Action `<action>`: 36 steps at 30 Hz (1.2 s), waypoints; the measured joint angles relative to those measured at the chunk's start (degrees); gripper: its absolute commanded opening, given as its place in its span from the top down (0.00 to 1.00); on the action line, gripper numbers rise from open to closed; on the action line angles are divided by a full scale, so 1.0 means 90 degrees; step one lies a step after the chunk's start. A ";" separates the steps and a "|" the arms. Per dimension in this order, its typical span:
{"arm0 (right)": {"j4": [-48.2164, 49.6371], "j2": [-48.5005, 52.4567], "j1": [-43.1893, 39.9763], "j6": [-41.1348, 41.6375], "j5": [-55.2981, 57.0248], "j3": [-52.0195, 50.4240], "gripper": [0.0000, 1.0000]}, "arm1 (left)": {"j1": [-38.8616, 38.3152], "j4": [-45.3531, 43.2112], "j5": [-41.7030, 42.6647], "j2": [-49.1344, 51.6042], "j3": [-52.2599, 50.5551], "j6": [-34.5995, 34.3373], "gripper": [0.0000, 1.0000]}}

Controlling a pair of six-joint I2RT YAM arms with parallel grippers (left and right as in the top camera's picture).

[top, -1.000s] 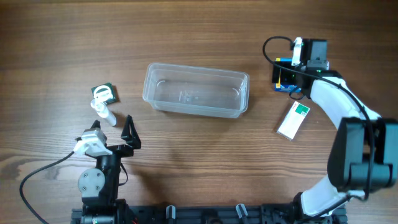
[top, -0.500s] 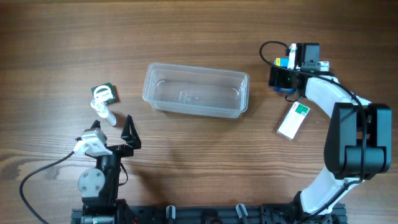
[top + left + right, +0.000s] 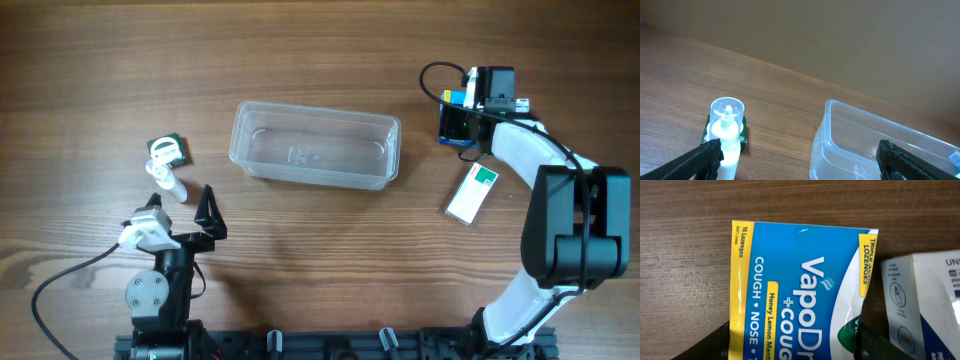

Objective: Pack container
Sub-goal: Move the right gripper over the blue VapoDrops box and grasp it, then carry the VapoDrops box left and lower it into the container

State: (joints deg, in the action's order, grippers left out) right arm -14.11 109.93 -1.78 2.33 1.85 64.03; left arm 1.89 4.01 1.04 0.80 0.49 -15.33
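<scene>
Clear plastic container (image 3: pixel 315 145): one, on the wooden table (image 3: pixel 320 40). Left of the container: one small green box (image 3: pixel 167 150) and one white bottle (image 3: pixel 163 180), just beside each other. Right of the container: one blue lozenge packet (image 3: pixel 458 122), one white-and-green box (image 3: pixel 472 192) and one white-and-blue box. Left hand (image 3: pixel 181 197): one, below the container's left end, fingers spread wide, holding nothing. Right hand (image 3: pixel 460 120): one, over the packet, a finger at each of its edges; it pinches the packet.
</scene>
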 measured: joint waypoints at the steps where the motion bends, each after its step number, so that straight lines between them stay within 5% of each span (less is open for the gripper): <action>1: -0.0092 0.0000 0.0000 -0.0002 -0.0015 0.0034 0.39 | 0.0000 0.0000 0.0000 0.0000 0.0000 0.0000 0.00; 19: -0.3359 -0.0619 0.0155 0.0335 -0.1100 0.1950 0.43 | 0.0000 0.0000 0.0000 0.0000 0.0000 0.0000 0.00; 36: -0.4466 -0.1766 0.2166 0.1450 -0.2288 0.2208 0.42 | 0.0000 0.0000 0.0000 0.0000 0.0000 0.0000 0.00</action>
State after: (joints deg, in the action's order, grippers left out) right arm -54.30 94.04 17.72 15.38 -18.74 83.90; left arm 1.89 4.01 1.04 0.80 0.49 -15.33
